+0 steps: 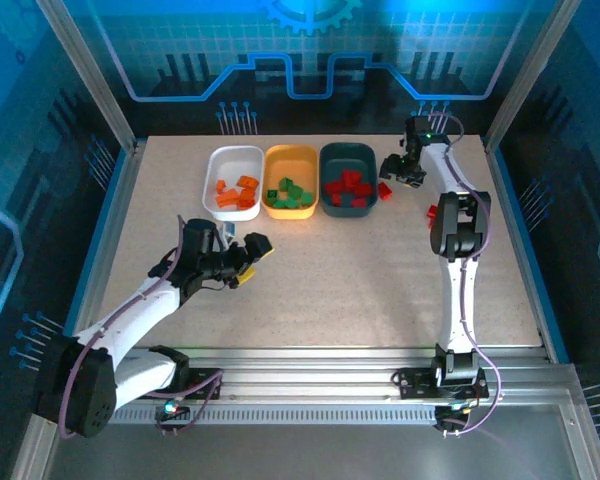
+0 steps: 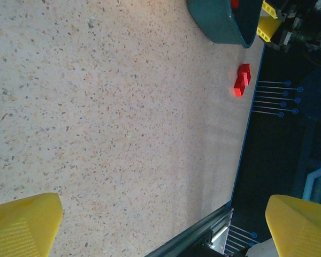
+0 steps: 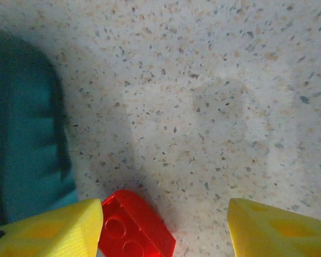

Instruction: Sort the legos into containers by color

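Right wrist view: a red lego (image 3: 136,227) runs off the lower edge, one end tucked behind a yellow fingertip (image 3: 48,230). The teal tray (image 3: 21,150) is blurred. From above, another red lego (image 1: 433,212) near the table's (image 1: 330,270) right edge sits half hidden behind the right arm (image 1: 458,225).

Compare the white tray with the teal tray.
Colour: the white tray is pale, the teal tray is dark.
Contents: the white tray holds orange bricks, the teal tray holds red bricks.
Place: the white tray sits at the left end of the row, the teal tray at the right end.
Both are shallow rounded rectangles of similar size.
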Robot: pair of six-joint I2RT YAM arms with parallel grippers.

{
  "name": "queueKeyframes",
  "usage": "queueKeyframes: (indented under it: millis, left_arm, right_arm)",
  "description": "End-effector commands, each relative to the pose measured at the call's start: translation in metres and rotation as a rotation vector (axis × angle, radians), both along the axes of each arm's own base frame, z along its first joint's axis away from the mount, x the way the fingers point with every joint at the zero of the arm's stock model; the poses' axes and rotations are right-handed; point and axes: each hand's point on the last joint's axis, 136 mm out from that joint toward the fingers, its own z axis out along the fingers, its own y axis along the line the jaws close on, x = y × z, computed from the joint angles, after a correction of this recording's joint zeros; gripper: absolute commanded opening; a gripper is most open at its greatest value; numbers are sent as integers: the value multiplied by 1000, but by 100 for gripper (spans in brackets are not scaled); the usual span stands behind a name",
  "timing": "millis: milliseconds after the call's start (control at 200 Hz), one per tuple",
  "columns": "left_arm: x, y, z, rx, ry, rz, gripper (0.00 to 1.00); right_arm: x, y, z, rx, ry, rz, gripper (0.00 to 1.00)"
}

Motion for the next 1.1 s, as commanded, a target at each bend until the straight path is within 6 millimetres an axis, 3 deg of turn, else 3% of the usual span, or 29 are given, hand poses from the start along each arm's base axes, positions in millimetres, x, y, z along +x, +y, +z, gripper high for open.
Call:
queueKeyframes:
  millis: [0,265,280,415,630,700,931,1091]
  left_arm:
    - [4,-1,3,13,2,8,99]
    - [7,-3,-2,8,10,2,99]
    - [7,-4,-2,6,11,2,99]
    - [5,-5,-3,-1,6,-1,99]
    - [3,-7,-7,-4,3,-7,99]
    - [3,-8,-9,-10,5,-9,99]
    - [1,-10,-12,-25,2,-15,99]
    - [-5,-8,-12,-9,-2,-24,99]
  right_arm:
    - [-31,4,-22,-22,138,-13,64]
    - [-63,-17,-29,-85,154,-49,62]
    - [-64,-19,-19,-86,135,-52,62]
    - [-86,-28,-6,-113,108,-68,62]
    - [-118,-18,28,-54,6,-81,65]
    - [-126,-10,30,-15,-9,-85,66]
    - [-149,21,9,-2,41,-153,75]
    - [-150,19,-4,-30,64,-237,77]
